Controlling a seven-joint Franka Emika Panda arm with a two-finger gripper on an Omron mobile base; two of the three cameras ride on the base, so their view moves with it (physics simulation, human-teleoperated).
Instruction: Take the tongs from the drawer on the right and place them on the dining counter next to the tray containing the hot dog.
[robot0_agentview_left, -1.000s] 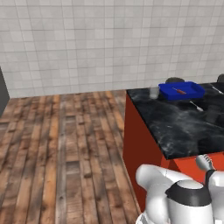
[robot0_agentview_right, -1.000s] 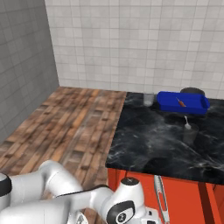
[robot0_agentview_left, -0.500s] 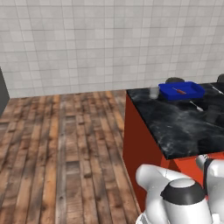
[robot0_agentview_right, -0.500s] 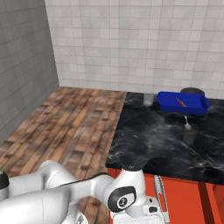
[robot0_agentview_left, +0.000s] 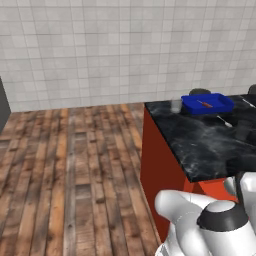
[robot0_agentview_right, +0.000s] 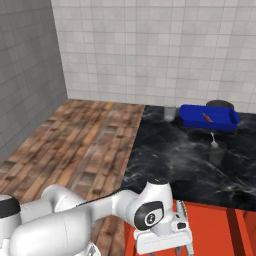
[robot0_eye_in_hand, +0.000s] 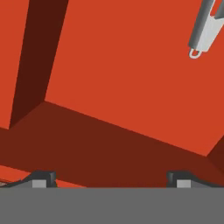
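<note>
arm bent low, end effector (robot0_eye_in_hand: 111, 178) open

You see the silver-grey tongs (robot0_eye_in_hand: 205, 28) lying flat on the open red drawer's (robot0_eye_in_hand: 122, 74) floor; the hot dog (robot0_agentview_right: 208, 117) lies inside the blue tray (robot0_agentview_right: 195, 116) on the dining counter (robot0_agentview_right: 175, 160).

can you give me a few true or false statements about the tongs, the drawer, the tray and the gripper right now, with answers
1. The tongs lie inside the open red drawer. True.
2. The gripper is clamped on the tongs. False: its jaws stand wide apart with nothing between them.
3. The hot dog lies in the blue tray. True.
4. The tray sits on the wooden floor. False: it rests on the dining counter.
5. The tongs already lie beside the tray. False: they are in the drawer.
</note>
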